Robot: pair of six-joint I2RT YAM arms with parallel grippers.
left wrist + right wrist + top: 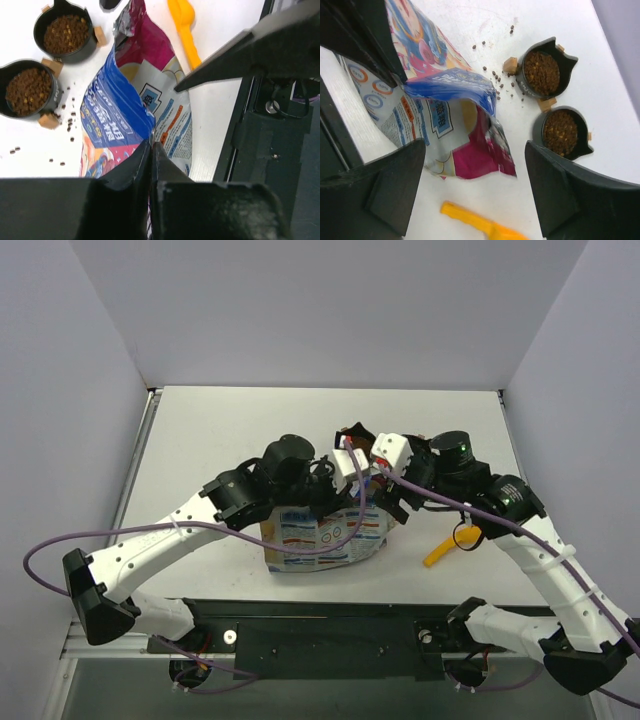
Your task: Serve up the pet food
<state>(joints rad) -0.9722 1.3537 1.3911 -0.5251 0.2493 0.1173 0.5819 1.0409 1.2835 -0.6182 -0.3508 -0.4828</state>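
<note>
Left tool (151, 146) pinches pet food bag (120, 110); only wrist views show kibble (65, 33)

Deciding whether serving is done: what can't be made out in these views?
Bowls: in the top view, almost wholly covered by left arm and right arm.
Bag: its crumpled film hides whatever is left inside, in both wrist views.
Scoop: cut off by the right wrist view's bottom edge and the left wrist view's top edge.
</note>
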